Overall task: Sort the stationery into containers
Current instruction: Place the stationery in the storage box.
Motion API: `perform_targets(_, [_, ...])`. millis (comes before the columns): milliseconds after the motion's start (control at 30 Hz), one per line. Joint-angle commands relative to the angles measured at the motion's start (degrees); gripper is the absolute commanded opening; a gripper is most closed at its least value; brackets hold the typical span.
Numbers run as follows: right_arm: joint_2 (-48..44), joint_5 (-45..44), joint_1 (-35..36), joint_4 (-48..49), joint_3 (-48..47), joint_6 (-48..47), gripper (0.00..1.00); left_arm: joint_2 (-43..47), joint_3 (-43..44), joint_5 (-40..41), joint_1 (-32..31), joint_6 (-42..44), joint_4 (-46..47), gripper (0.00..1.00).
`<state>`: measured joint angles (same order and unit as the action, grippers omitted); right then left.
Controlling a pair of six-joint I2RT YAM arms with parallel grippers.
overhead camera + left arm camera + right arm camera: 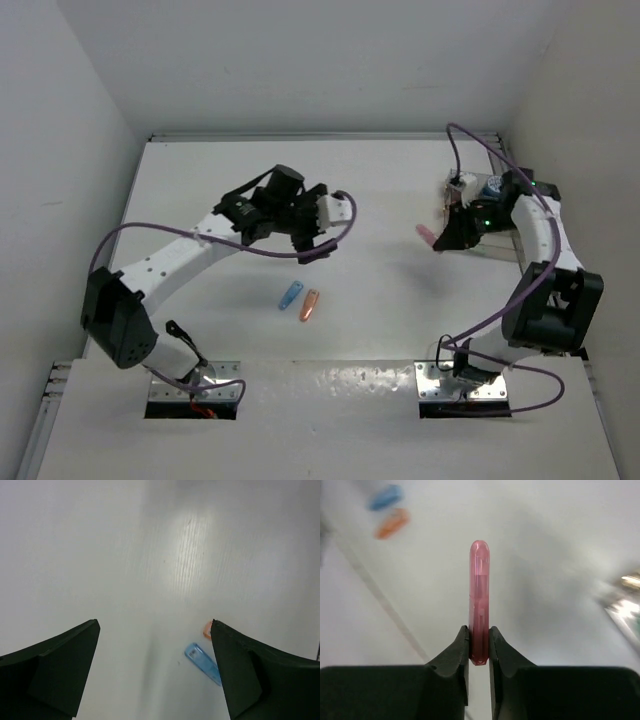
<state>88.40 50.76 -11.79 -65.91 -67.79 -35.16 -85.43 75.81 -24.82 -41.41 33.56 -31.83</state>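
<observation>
My right gripper (pixel 479 640) is shut on the lower end of a pink capsule piece (pixel 479 590), which sticks straight out from the fingers. Seen from above, that gripper (pixel 441 238) hangs at the right of the table with the pink piece (pixel 425 234) pointing left. A blue capsule (pixel 290 294) and an orange capsule (pixel 310 304) lie side by side mid-table. My left gripper (pixel 314 238) hovers above and behind them, wide open and holding nothing (pixel 154 625). The blue capsule (pixel 202 663) and orange capsule (pixel 207 629) lie by its right finger. The clear container (pixel 497 243) is mostly hidden behind my right arm.
A blue-and-white roll (pixel 491 186) sits at the back right by the right arm's wrist. White walls close in the table at the back and both sides. Purple cables loop off both arms.
</observation>
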Motion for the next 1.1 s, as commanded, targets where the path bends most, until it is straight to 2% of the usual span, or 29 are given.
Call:
perform_targets(0, [-4.46, -13.39, -6.47, 12.69, 1.08, -14.37, 0.00, 6.31, -6.19, 1.70, 4.39, -15.51, 5.55, 1.00])
perform_targets(100, [-1.06, -18.06, -10.26, 16.07, -2.25, -21.24, 0.00, 7.12, -11.20, 2.05, 7.73, -21.58, 7.40, 1.00])
perform_targets(233, [4.83, -20.52, -12.81, 18.80, -8.40, -25.74, 0.00, 6.59, -15.77, 2.05, 10.73, -25.12, 8.72, 1.00])
perform_targets(400, [6.96, -26.32, -13.60, 24.94, -4.55, -36.98, 0.00, 2.81, -14.81, 6.00, 13.71, -29.41, 5.55, 1.00])
perform_targets(500, [8.71, -26.77, -14.57, 25.48, -4.19, -39.63, 0.00, 2.90, -16.74, 12.85, 14.69, -35.58, 6.96, 1.00])
perform_targets(600, [10.82, -27.12, -15.10, 24.69, -4.90, -41.04, 0.00, 2.20, -17.71, 13.31, 15.22, -36.99, 6.96, 1.00])
perform_targets(633, [11.44, -27.47, -15.10, 25.38, -4.55, -41.39, 0.04, 1.93, -17.98, 12.87, 15.04, -37.25, 6.96, 1.00])
perform_targets(667, [11.62, -27.91, -15.10, 25.65, -4.37, -41.40, 0.20, 1.76, -18.59, 12.60, 14.95, -37.34, 7.05, 1.00])
perform_targets(800, [11.79, -28.00, -15.10, 25.83, -4.02, -40.52, 0.49, 0.88, -20.52, 11.90, 13.72, -36.64, 7.31, 0.95])
perform_targets(900, [11.18, -27.13, -15.10, 24.43, -4.28, -38.94, 0.53, 1.67, -23.68, 13.12, 12.23, -37.08, 9.42, 0.87])
perform_targets(1067, [6.71, -23.79, -14.93, 22.76, -2.62, -35.25, 0.56, 0.62, -25.80, 17.34, 9.51, -38.57, 10.74, 0.82])
